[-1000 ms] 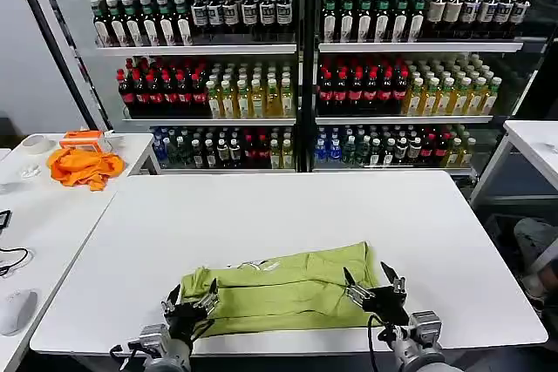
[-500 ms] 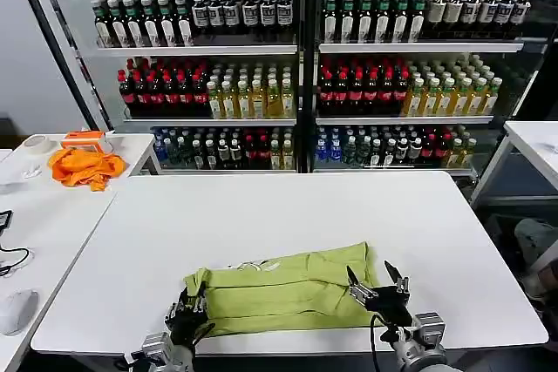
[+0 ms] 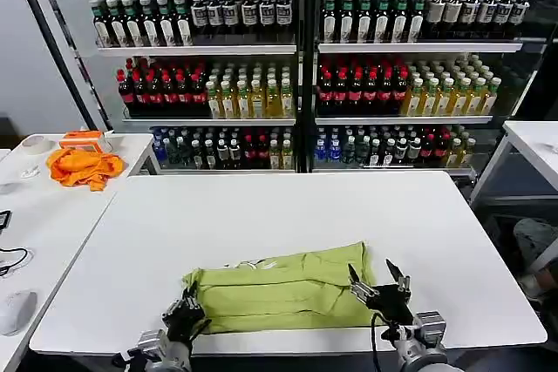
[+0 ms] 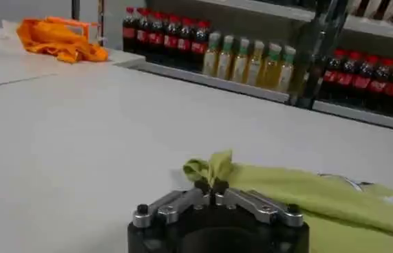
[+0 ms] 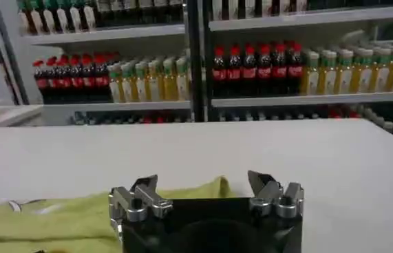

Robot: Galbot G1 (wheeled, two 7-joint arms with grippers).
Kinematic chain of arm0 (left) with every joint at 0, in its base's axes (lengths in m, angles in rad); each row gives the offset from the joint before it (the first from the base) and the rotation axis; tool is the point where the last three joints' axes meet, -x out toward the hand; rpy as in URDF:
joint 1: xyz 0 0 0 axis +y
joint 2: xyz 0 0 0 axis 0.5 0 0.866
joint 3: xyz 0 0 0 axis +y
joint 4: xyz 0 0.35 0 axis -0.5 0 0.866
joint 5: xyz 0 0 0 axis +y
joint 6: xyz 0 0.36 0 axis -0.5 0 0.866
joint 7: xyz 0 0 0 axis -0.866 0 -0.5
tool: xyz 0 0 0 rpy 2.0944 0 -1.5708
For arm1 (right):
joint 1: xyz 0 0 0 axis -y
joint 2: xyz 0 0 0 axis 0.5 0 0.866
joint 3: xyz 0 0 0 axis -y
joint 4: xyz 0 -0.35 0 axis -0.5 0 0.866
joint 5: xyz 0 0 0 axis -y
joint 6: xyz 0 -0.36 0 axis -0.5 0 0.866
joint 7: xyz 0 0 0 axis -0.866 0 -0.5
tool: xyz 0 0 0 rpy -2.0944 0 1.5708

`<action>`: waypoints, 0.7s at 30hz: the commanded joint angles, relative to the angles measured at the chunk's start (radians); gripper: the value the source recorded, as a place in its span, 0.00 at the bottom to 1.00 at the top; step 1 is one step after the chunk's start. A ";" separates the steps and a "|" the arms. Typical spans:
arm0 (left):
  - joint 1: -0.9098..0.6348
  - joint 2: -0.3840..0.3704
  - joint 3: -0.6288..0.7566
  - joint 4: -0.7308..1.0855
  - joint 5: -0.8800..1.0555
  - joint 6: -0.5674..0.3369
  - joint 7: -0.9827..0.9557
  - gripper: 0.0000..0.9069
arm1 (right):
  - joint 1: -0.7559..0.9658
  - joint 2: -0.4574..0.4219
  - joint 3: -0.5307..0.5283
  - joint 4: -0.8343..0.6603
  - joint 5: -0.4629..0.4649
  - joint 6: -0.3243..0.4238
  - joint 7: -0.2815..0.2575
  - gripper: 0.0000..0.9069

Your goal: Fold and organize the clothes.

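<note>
The clothes, a lime-green T-shirt (image 3: 279,289), lie folded into a flat band near the front edge of the white table (image 3: 279,206). My left gripper (image 3: 186,313) is at the band's left end, shut on a small bunched corner of the shirt (image 4: 213,167); in the left wrist view the left gripper (image 4: 210,187) has its fingertips together under that tuft. My right gripper (image 3: 377,282) stands open at the band's right end. In the right wrist view the right gripper (image 5: 203,184) has the shirt's raised corner (image 5: 218,185) between its spread fingers, untouched.
Shelves of bottles (image 3: 296,67) stand behind the table. A side table on the left carries an orange cloth (image 3: 85,165), a tape roll (image 3: 35,143) and a mouse (image 3: 16,311). Another table's corner (image 3: 536,141) is at the right.
My left gripper has lowered slightly toward the table top and gone from open to shut on the shirt's left corner. The right gripper has barely moved.
</note>
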 commanded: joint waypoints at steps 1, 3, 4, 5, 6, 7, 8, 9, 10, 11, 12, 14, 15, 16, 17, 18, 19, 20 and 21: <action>-0.021 0.104 -0.125 -0.062 -0.087 0.014 0.005 0.02 | 0.002 -0.002 0.002 -0.004 0.003 0.002 0.000 1.00; -0.032 0.152 -0.165 -0.068 -0.133 0.026 0.007 0.02 | 0.006 -0.004 0.002 -0.006 0.006 0.002 0.000 1.00; -0.038 0.185 -0.191 -0.070 -0.161 0.033 0.007 0.02 | 0.010 -0.005 0.002 -0.007 0.007 0.002 0.000 1.00; -0.041 0.201 -0.209 -0.071 -0.179 0.040 0.007 0.02 | 0.014 -0.005 0.001 -0.009 0.009 0.002 0.000 1.00; -0.048 0.244 -0.239 -0.075 -0.215 0.048 0.005 0.02 | 0.017 -0.005 0.000 -0.011 0.010 0.002 0.000 1.00; -0.051 0.269 -0.275 -0.077 -0.235 0.056 0.002 0.02 | 0.021 -0.006 -0.001 -0.013 0.011 0.002 0.000 1.00; -0.055 0.305 -0.303 -0.084 -0.255 0.061 0.001 0.02 | 0.025 -0.006 -0.003 -0.016 0.012 0.002 0.000 1.00; -0.056 0.333 -0.327 -0.087 -0.280 0.063 0.000 0.02 | 0.028 -0.005 -0.004 -0.018 0.013 0.002 0.000 1.00; -0.056 0.347 -0.340 -0.091 -0.287 0.064 0.000 0.02 | 0.031 -0.005 -0.005 -0.020 0.014 0.002 0.000 1.00; -0.057 0.376 -0.361 -0.102 -0.319 0.069 -0.001 0.02 | 0.034 -0.005 -0.007 -0.023 0.014 0.002 0.000 1.00; -0.061 0.384 -0.370 -0.106 -0.335 0.074 -0.001 0.02 | 0.037 -0.005 -0.007 -0.024 0.015 0.002 0.000 1.00; -0.074 0.402 -0.375 -0.135 -0.430 0.089 -0.006 0.02 | 0.043 -0.006 -0.009 -0.030 0.016 0.002 0.000 1.00; -0.081 0.405 -0.373 -0.146 -0.464 0.094 -0.006 0.02 | 0.044 -0.007 -0.010 -0.031 0.016 0.002 0.000 1.00; -0.090 0.404 -0.364 -0.168 -0.529 0.103 -0.007 0.02 | 0.045 -0.007 -0.010 -0.033 0.016 0.002 0.000 1.00; -0.101 0.397 -0.342 -0.197 -0.595 0.113 -0.005 0.02 | 0.047 -0.009 -0.011 -0.036 0.016 0.002 0.000 1.00; -0.106 0.392 -0.322 -0.202 -0.631 0.116 0.000 0.02 | 0.047 -0.009 -0.011 -0.038 0.016 0.003 0.000 1.00; -0.114 0.378 -0.294 -0.237 -0.676 0.123 0.007 0.02 | 0.047 -0.009 -0.011 -0.039 0.016 0.003 0.000 1.00; -0.123 0.361 -0.248 -0.264 -0.714 0.130 0.009 0.02 | 0.047 -0.009 -0.012 -0.044 0.015 0.003 0.000 1.00; -0.130 0.344 -0.221 -0.276 -0.724 0.132 0.009 0.02 | 0.047 -0.008 -0.012 -0.045 0.015 0.003 0.000 1.00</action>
